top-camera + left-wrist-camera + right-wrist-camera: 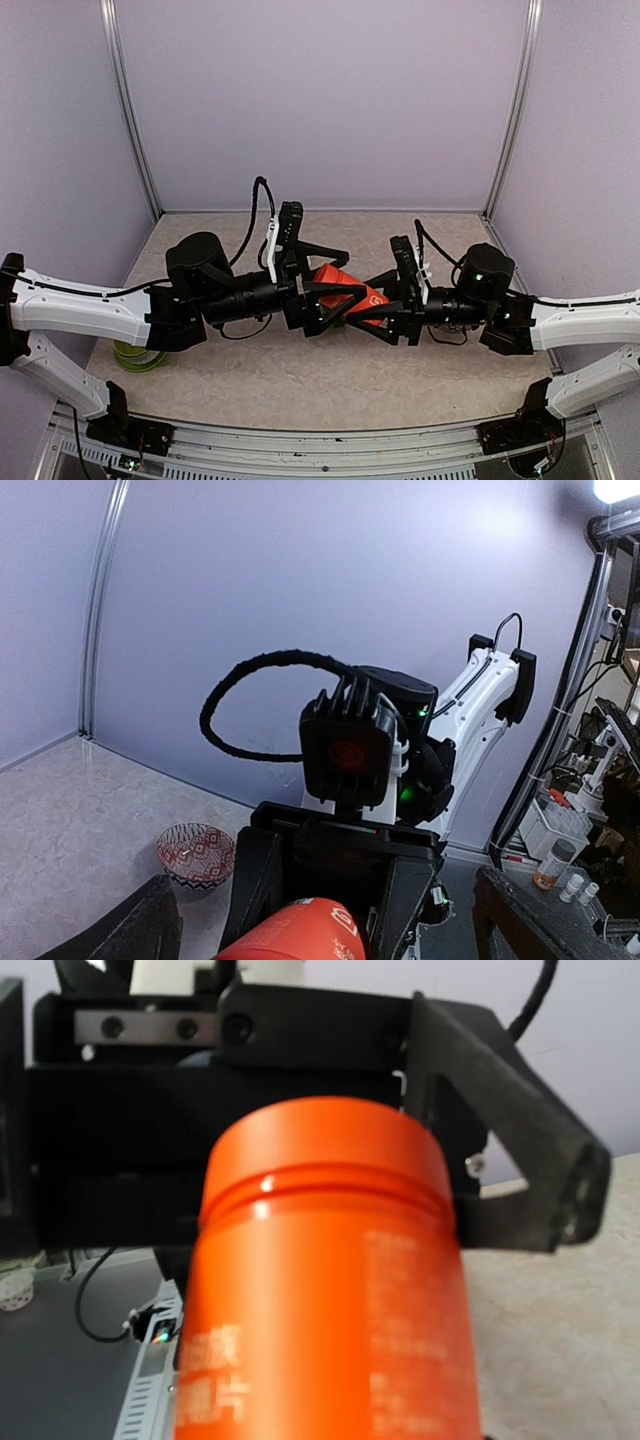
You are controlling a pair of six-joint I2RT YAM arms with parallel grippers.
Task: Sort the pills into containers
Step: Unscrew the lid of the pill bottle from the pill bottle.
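A red cylindrical bottle (pixel 345 285) hangs in mid-air between the two arms, above the middle of the table. My right gripper (pixel 372 296) is shut on its base end, and the bottle (pixel 320 1290) fills the right wrist view between that gripper's own fingers. My left gripper (pixel 325 285) stands wide open around the cap end. Its fingers (pixel 130 930) sit well clear of the bottle (pixel 300 935) on both sides. Some containers show at the right edge of the left wrist view, but the pills are out of view.
A lime-green bowl (pixel 140 355) lies on the table under the left arm. A small red-and-white patterned bowl (pixel 196 852) stands on the table (pixel 70 820) in the left wrist view. Pale walls (pixel 320 100) close the back and sides.
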